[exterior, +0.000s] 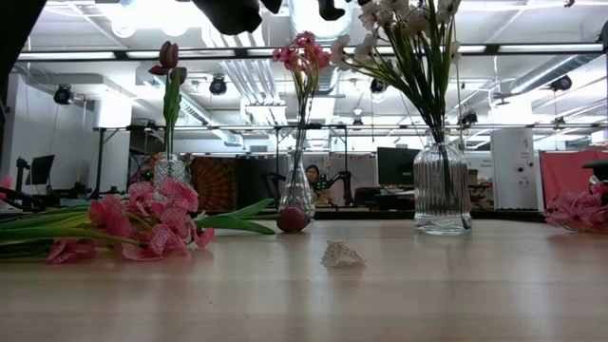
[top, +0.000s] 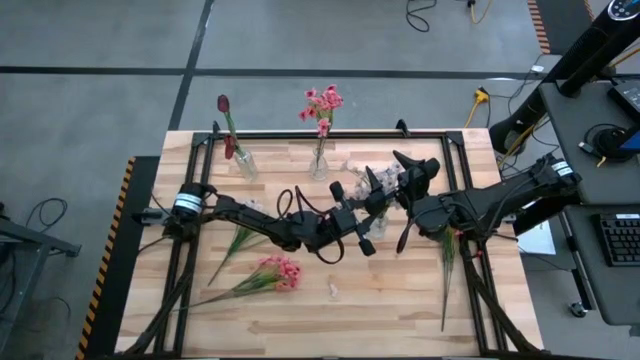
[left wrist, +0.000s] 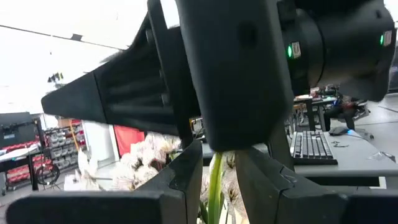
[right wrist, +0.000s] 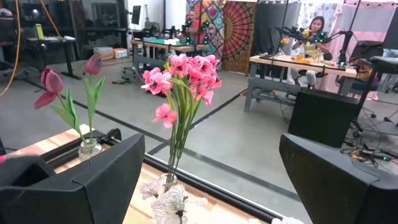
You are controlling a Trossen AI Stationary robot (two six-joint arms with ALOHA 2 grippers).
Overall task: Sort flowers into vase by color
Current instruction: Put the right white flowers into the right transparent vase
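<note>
Three glass vases stand on the wooden table. The far-left vase [top: 243,165] holds dark red tulips [right wrist: 51,81], and the middle vase [top: 319,165] holds pink blooms [right wrist: 183,71]. White sprays [exterior: 399,24] stand in the right vase [exterior: 442,190]. My left gripper [left wrist: 219,154] hovers over that vase, slightly open, with a green stem [left wrist: 214,183] of the white sprays between its fingers. My right gripper [right wrist: 211,180] is just beyond it, wide open, level and holding nothing, facing the pink blooms. My left gripper has the green stem [left wrist: 215,177] standing upright between its two fingers [left wrist: 186,180], which reach across it. A narrow gap shows on either side of the stem. Whether a finger still touches it, I cannot tell.
A bunch of pink flowers [top: 275,272] and loose green stems [top: 235,242] lie on the table's near left. Another stem [top: 447,270] lies near the right edge. A fallen blossom [exterior: 342,255] and a red bud [exterior: 293,219] lie mid-table. A person sits in the room beyond.
</note>
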